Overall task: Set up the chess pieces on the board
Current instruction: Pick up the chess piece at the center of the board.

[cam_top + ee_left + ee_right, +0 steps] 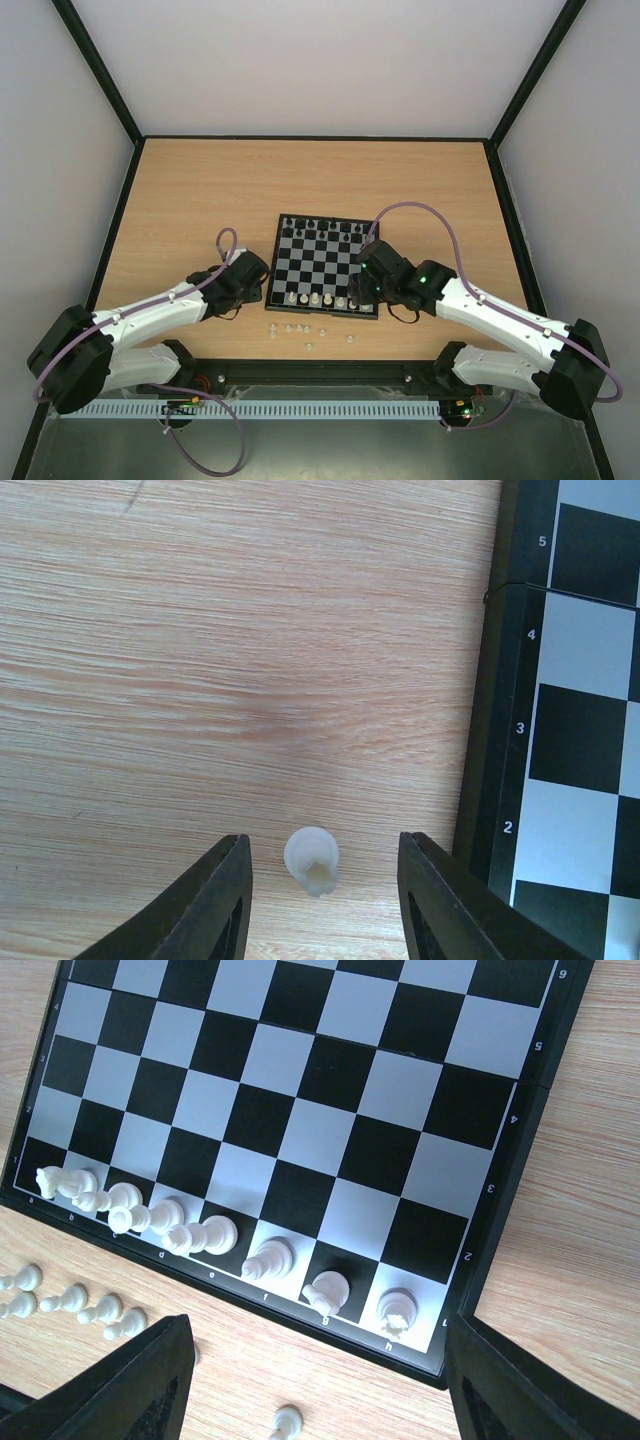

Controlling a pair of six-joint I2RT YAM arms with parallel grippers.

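Board [300, 1130]: glossy black and pale checks, thin black rim, on woodgrain bench [200, 660].
Cream rook [312, 860]: crenellated, upright on bench beside the board's rim, between the partly spread fingers of the left claw [322, 852], clear of both.
Right claw [318, 1345]: wide, empty, over white back row [270, 1258].

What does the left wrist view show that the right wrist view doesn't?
Left wrist only: one white piece on the table, between the fingers of the open left gripper, with a gap on each side. Right wrist only: a row of white pieces along one edge of the board, loose white pawns off the board, and the open right gripper. Both: the board and the wooden table.
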